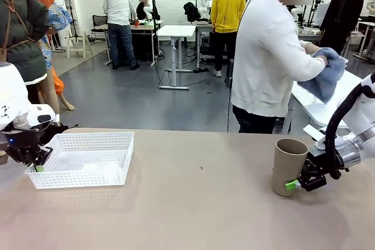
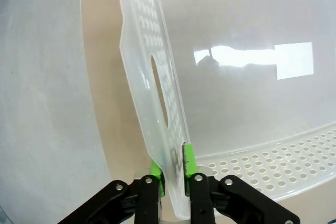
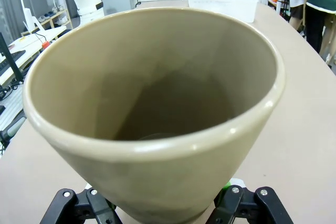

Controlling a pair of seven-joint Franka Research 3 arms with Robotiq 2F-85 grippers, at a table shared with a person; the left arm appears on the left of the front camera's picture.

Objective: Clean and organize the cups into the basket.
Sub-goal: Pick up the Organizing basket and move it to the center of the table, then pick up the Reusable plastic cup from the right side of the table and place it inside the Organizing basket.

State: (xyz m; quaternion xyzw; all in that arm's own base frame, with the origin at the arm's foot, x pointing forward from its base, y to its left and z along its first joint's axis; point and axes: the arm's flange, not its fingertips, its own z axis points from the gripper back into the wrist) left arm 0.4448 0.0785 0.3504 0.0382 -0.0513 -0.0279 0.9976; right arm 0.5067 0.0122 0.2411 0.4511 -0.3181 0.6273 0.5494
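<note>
Left gripper jaws pinch narrow on the basket wall, just past its handle slot; the plastic is thin, light and flexy, with nothing inside. Right gripper jaws straddle the tan cup low near its base, probably clamped, pads mostly hidden. The cup is stiff, smooth, tapered, might slip, and is empty.

Basket, white with perforated dot-lattice walls; cup at three o'clock, matte tan-brown; tabletop, plain beige; person's cloth, blue-grey.
</note>
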